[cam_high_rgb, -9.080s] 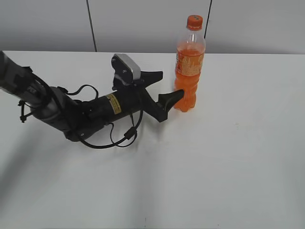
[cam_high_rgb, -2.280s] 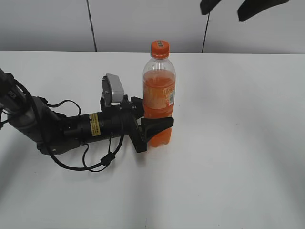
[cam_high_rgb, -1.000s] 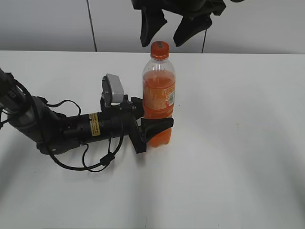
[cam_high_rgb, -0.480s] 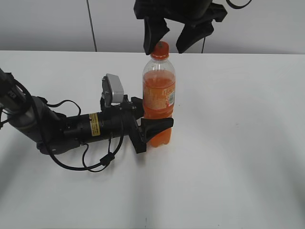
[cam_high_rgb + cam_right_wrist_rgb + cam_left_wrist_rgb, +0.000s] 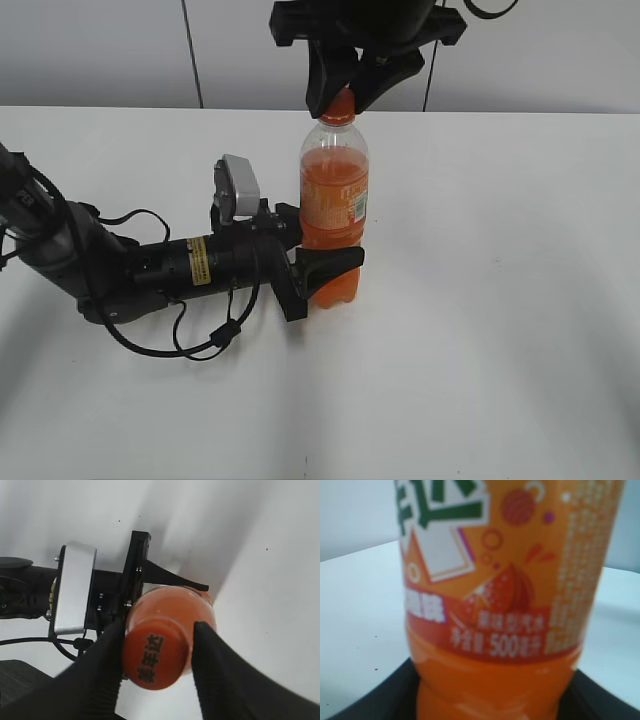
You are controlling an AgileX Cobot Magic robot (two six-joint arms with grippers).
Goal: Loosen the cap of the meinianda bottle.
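The step in hand is the grasp on the cap: the bottle is already held steady, and the turning itself seems not yet begun.

On the left, the left arm (image 5: 150,265) lies low and almost flat along the tabletop (image 5: 520,300), reaching to the right. Its left gripper (image 5: 322,262) is clenched around the lower, ribbed part of the bottle (image 5: 334,205), one finger (image 5: 335,262) passing in front and the other one behind. In the left wrist view the orange label (image 5: 505,575) fills the picture, and the dark fingers show at both lower corners, against the bottle body. The bottle stands upright near the middle of the tabletop, with the orange drink up to its shoulder.

Above it, the right arm comes down from the top of the picture, with the wrist pointing down at a slant. The right gripper (image 5: 350,85) sits over the cap (image 5: 156,652), one finger (image 5: 102,660) on each side. In the right wrist view the fingers lie against the ribbed sides of the cap, or very nearly so; I cannot tell if the grip is already firm.

The next move, in my judgement, calls for a tight squeeze on the cap and then a turn of the right wrist around the bottle's upright axis. Meanwhile the left gripper must keep the body from turning together with it. If the grip on the cap is too light, the fingers could slip over the ribs.
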